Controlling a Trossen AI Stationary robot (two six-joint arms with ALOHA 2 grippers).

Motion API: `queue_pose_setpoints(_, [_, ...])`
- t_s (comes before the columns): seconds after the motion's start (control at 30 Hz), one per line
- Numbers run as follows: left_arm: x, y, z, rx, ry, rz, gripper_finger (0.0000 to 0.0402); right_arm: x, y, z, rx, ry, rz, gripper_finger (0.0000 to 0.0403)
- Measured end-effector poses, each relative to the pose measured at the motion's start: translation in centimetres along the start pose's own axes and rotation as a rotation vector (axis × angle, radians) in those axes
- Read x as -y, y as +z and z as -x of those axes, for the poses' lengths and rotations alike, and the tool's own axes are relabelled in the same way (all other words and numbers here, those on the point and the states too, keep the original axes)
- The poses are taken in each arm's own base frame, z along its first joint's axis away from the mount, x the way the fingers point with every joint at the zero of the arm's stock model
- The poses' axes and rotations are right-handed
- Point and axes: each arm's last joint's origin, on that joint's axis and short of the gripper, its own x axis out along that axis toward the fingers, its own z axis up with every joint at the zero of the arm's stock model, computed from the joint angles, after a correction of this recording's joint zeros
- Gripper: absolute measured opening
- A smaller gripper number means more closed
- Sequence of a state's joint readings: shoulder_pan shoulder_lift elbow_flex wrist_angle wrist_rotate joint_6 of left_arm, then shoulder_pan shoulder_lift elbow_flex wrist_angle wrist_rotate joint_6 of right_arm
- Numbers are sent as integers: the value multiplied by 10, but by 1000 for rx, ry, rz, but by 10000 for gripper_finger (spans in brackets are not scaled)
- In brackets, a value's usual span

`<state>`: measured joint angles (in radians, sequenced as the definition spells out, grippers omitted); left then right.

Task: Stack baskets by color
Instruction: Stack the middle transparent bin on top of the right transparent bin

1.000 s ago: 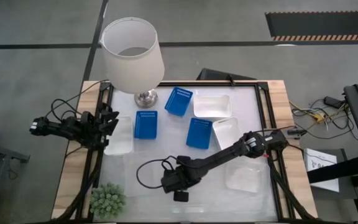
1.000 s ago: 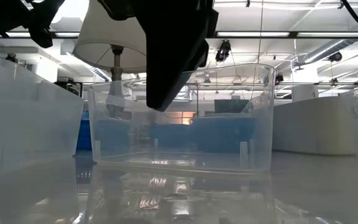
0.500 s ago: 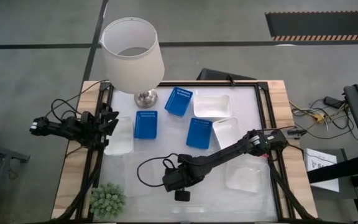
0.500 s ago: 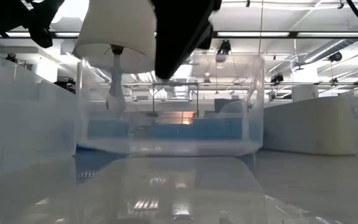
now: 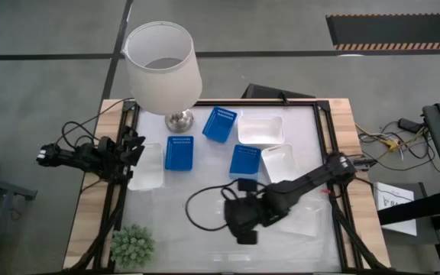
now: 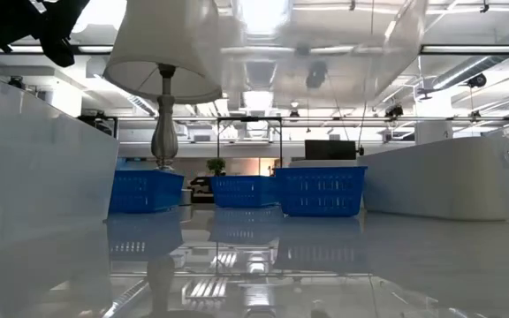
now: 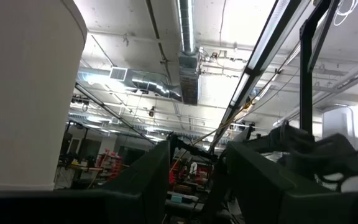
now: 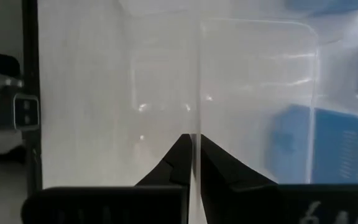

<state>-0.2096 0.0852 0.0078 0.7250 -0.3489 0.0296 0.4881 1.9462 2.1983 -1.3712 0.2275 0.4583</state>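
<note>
My right gripper (image 8: 195, 140) is shut on a clear basket (image 6: 325, 53), which hangs high above the table's near middle, under the right arm's end (image 5: 239, 221). Three blue baskets (image 5: 219, 124) (image 5: 179, 153) (image 5: 244, 161) stand on their bases mid-table. Two white baskets (image 5: 260, 130) (image 5: 279, 163) sit to their right. Further clear baskets rest at the left (image 5: 147, 166) and near right (image 5: 300, 218). My left gripper (image 7: 194, 199) waits open at the table's left edge (image 5: 132, 147), pointing upward. My right gripper pinches one thin side wall of the clear basket (image 8: 194, 93) between its two fingers, one finger on each face of the wall. The fingers slant down from above. The basket is lifted clear of the table.
A lamp with a white shade (image 5: 161, 57) stands on its metal foot (image 5: 178, 118) at the far left. A green plant (image 5: 132, 244) sits at the near left corner. A black cable (image 5: 201, 210) loops beside the right arm. The black table frame (image 5: 323, 145) borders the surface.
My right gripper has risen and gone toward the table's right edge with the clear basket. The basket stood on the table a second ago, came off it, and now hangs high and clear.
</note>
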Motion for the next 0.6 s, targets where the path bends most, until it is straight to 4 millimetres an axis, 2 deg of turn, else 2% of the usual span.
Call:
queue_pose_setpoints(0.17, [0,0,0,1,-1,0,143,-5,-26,43,-8,-14,23,9])
queue_pose_setpoints(0.27, [0,0,0,1,0,0,143,-13,-45,59,-56,-31,13,9])
queue_pose_setpoints(0.43, [0,0,0,-2,-1,-1,143,-41,-70,75,-40,16,-14,8])
queue_pose_setpoints(0.6, [0,-1,0,-6,-1,-2,143,-68,-99,77,-68,23,-88,8])
